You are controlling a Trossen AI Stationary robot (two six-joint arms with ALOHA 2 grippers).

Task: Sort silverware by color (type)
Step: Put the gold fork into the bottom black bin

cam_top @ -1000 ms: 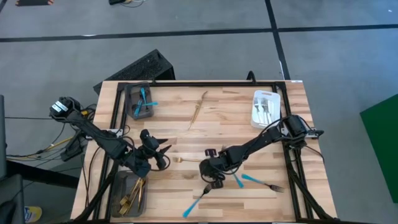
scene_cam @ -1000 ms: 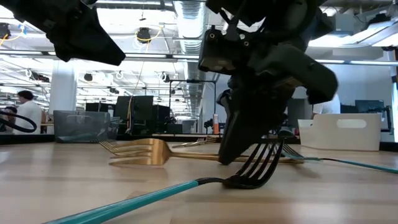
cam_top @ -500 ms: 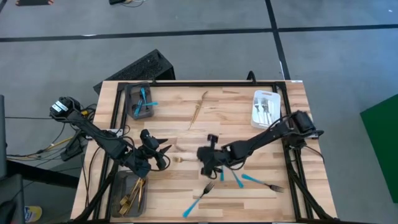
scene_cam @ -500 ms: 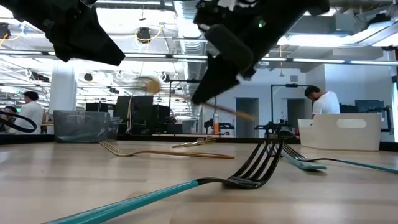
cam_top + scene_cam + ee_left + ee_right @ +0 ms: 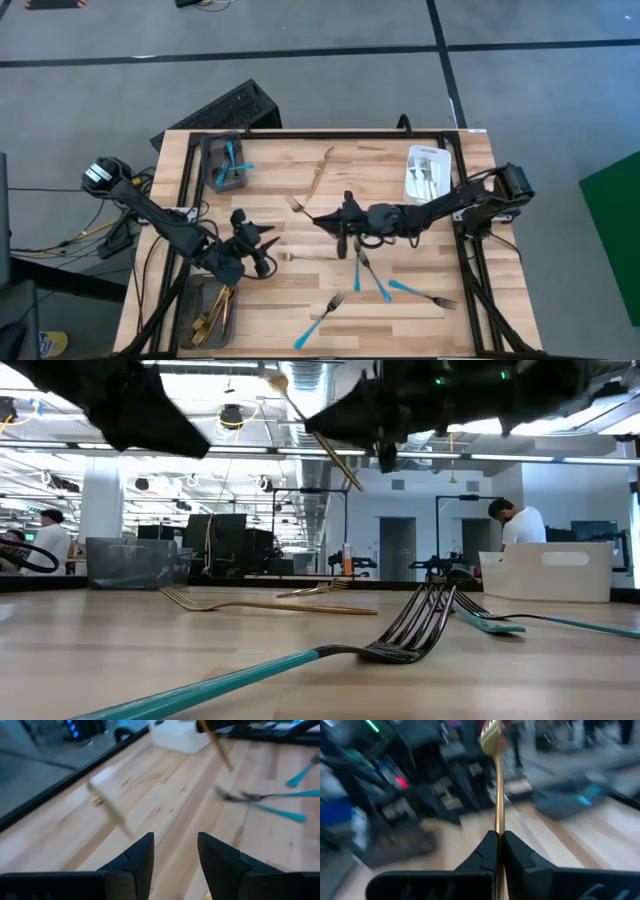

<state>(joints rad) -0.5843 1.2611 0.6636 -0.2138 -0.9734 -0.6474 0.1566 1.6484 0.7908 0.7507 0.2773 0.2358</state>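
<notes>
- Light wooden slat table (image 5: 400, 300) with a black frame; both dark arms reach in over it.
- Right arm stretches from the right edge toward the table's middle. Right gripper (image 5: 322, 218) is raised above the boards, fingers (image 5: 490, 851) pinched tight on the handle of a gold fork (image 5: 496, 780). Fork sticks out ahead of the claw, tines at the free end; in the low view it hangs slanted, clear of the table.
- Left arm comes in from the left edge. Left gripper (image 5: 268, 255) sits over the near-left part of the table, fingers (image 5: 140, 862) parted with only bare wood between them, nothing held.
- Grey rectangular tray (image 5: 212, 170) at the far left corner, turquoise-handled utensils inside.
- White rectangular tray (image 5: 412, 160) at the far right corner, silver pieces inside.
- Dark tray (image 5: 192, 300) at the near left corner, gold utensils inside, just near of the left gripper.
- Long gold fork (image 5: 318, 175) lying loose on the far middle boards, well apart from both claws.
- Another gold piece (image 5: 300, 257) flat on the boards between the two grippers, just right of the left one.
- Turquoise-handled fork (image 5: 320, 320) near the front edge, lying diagonal; in the low view its tines curl upward.
- Cluster of turquoise-handled pieces (image 5: 375, 282) right of centre, crossing each other, near side of the right arm.
- One more turquoise-handled fork (image 5: 420, 293) just right of that cluster, tines pointing right.
</notes>
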